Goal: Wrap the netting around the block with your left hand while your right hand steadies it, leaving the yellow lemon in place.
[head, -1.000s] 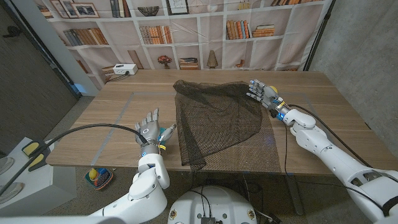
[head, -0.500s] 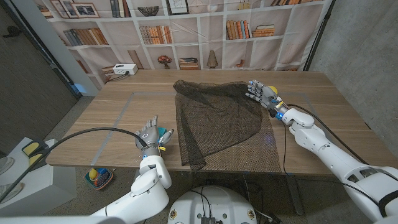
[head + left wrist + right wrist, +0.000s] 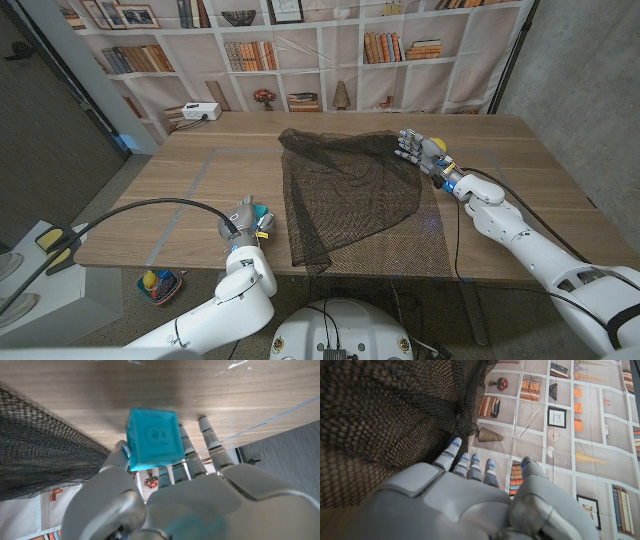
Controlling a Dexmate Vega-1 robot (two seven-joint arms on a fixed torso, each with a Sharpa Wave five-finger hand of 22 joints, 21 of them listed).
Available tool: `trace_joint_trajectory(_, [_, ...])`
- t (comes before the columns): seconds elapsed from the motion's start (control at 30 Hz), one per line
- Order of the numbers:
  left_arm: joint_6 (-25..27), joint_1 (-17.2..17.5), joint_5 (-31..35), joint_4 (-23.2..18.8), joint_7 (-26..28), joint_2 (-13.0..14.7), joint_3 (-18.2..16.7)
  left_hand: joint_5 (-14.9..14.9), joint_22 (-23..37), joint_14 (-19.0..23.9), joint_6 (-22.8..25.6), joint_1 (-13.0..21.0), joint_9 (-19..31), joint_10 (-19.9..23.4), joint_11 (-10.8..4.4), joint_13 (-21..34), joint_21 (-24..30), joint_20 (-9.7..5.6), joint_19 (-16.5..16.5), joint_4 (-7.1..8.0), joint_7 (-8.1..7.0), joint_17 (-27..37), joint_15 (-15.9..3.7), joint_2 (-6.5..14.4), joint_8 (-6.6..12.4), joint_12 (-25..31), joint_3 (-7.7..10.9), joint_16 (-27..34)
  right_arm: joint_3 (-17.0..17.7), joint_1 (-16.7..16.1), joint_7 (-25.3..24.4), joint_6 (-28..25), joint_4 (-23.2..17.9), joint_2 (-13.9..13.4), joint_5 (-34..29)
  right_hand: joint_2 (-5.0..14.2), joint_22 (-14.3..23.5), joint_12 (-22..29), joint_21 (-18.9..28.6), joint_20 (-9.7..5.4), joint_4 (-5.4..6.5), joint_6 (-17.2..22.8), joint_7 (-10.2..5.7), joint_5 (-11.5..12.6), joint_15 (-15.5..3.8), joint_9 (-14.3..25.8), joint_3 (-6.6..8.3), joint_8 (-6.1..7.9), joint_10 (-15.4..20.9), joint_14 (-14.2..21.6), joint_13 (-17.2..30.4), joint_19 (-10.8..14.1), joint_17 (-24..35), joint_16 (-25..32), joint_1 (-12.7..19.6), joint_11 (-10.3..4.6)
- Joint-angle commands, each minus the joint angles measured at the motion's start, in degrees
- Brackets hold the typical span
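Note:
A teal block (image 3: 263,212) sits near the table's (image 3: 190,170) front edge, left of the dark netting (image 3: 345,190) spread across the middle. My left hand (image 3: 242,220) has its thumb and fingers part open around it, still closing. The left wrist view shows the block (image 3: 152,439) between the thumb and fingers (image 3: 187,457) of that hand (image 3: 165,505), with the netting (image 3: 40,455) alongside. My right hand (image 3: 413,148) stands at the netting's far right corner, fingers straight and touching its edge. The yellow lemon (image 3: 438,145) lies right beside it. In the right wrist view the fingertips (image 3: 451,448) meet the netting (image 3: 380,420).
A white box (image 3: 200,112) stands at the table's far left corner. A bookshelf backdrop (image 3: 300,40) hangs behind the table. A black cable (image 3: 150,207) loops over the front left edge. Pale tape lines (image 3: 195,180) cross the bare wood on the left.
My left hand has lowered toward the table and its spread fingers have begun to close around the teal block. The right hand and netting have not moved.

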Motion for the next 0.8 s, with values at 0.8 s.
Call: trace_joint_trajectory(0.8, [1.41,-0.3,30.61,11.98,-16.36,-11.46,-0.05,-0.23,3.18,32.63,35.87,35.67,5.17,28.1,-0.77,11.83,25.67,-14.95,21.0,3.44,9.17,15.23,-9.56,6.81,7.61,20.39,4.51,17.29,-0.31,2.92,1.51,0.12,5.58,1.83,-0.15,-0.32,0.29,0.07,-0.05,0.11,0.18,0.55,0.12,0.27,0.53,0.18,0.31,0.05,0.75,0.24,0.15,0.37,0.39,0.14,-0.44,0.06])
